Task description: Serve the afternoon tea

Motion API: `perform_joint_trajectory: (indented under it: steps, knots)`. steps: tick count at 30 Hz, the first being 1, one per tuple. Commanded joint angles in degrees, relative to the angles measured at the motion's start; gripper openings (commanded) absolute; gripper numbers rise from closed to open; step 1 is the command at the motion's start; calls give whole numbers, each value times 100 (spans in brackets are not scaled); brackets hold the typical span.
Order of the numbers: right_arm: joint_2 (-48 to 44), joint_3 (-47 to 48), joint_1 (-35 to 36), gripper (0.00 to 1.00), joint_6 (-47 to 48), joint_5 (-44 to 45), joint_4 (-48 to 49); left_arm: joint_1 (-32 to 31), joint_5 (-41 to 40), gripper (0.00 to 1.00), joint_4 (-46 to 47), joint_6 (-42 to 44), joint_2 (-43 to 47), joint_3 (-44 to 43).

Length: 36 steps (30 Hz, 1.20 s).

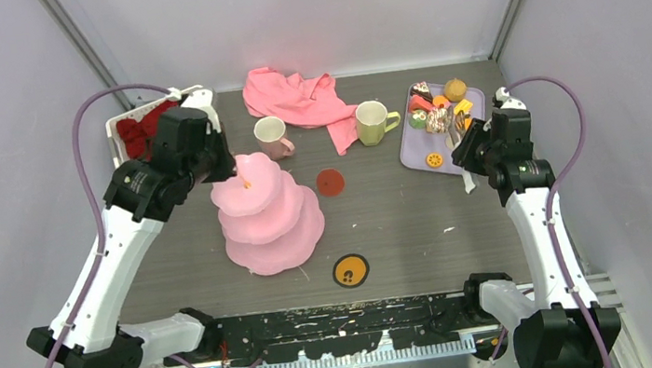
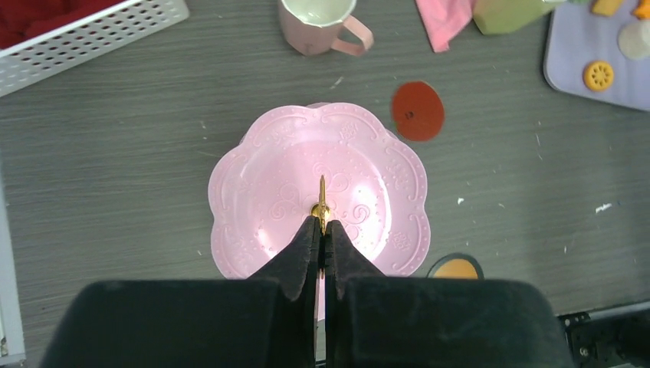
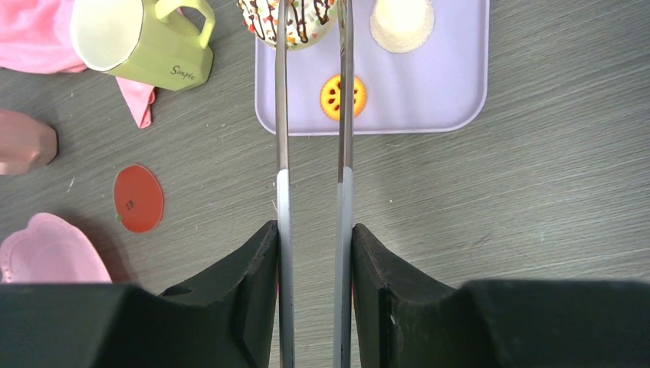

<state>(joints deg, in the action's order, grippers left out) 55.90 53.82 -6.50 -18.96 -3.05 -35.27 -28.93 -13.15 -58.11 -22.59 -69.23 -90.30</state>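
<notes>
Two containers sit at the far corners of the grey, wood-grained tabletop (image 1: pixel 402 222): a white mesh basket (image 2: pixel 92 38) on the left with a red cloth (image 1: pixel 139 132) bunched in it, and a flat lavender tray (image 3: pixel 452 84) with rounded corners on the right, carrying the toy pastries and fruits (image 1: pixel 435 112). Between them stand a pale pink mug (image 1: pixel 270 135) and a faceted yellow-green mug (image 1: pixel 372 123), both upright with handles turned to the right, a crumpled pink cloth (image 1: pixel 293 97) lying behind and between them. The pink cake stand (image 1: pixel 268 219) stands upright left of centre, its three glossy, embossed, scalloped tiers widening downward and its slim gold finial (image 2: pixel 322 192) pointing straight up. The left gripper (image 2: pixel 322 226) is clenched on that finial. The right gripper (image 3: pixel 313 230) is squeezed onto metal tongs (image 3: pixel 343 115), whose long arms run away from it towards the tray, their tips either side of a sprinkled, chocolate-drizzled pastry (image 3: pixel 306 23). A flat red disc (image 1: pixel 331 182) lies just right of the stand, and an orange disc (image 1: pixel 350 270) lies nearer the arms.
</notes>
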Motion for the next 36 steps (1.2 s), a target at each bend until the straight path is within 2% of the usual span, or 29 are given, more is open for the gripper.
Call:
perform_joint_trajectory:
  steps: [1, 7, 15, 21, 22, 23, 24, 28, 31, 33, 36]
  knots:
    - [-106, 313, -9, 1, 41, -7, 314, -337, -136, 0, 266, -217, 261, 105]
    - [-112, 395, -9, 1, 92, 24, 276, -643, -255, 0, 173, -211, 403, 181]
    - [-171, 641, -13, 1, 134, 6, 154, -667, -286, 0, 16, 108, 455, -146]
    - [-211, 798, -7, 1, 143, -155, 64, -662, -4, 0, 61, 138, 321, -113]
    - [-201, 855, -9, 1, 170, -284, 18, -666, 60, 6, 99, 107, 315, -59]
    - [-182, 948, -9, 1, 200, -414, -43, -669, 126, 19, 174, 82, 333, 15]
    - [-177, 1037, -5, 1, 222, -556, -90, -667, 183, 28, 287, 51, 371, 92]
    - [-126, 1449, 100, 1, 277, -1017, -266, -667, 128, 59, 434, 62, 517, 98]
    - [-34, 1762, 316, 1, 266, -1420, -293, -667, 37, 68, 355, 166, 515, -183]
    - [39, 1905, 785, 1, 245, -1450, -280, -667, -4, 77, 318, 207, 539, -376]
    - [242, 2079, 1743, 1, 236, -1022, -295, -660, -184, 80, 244, 257, 587, -701]
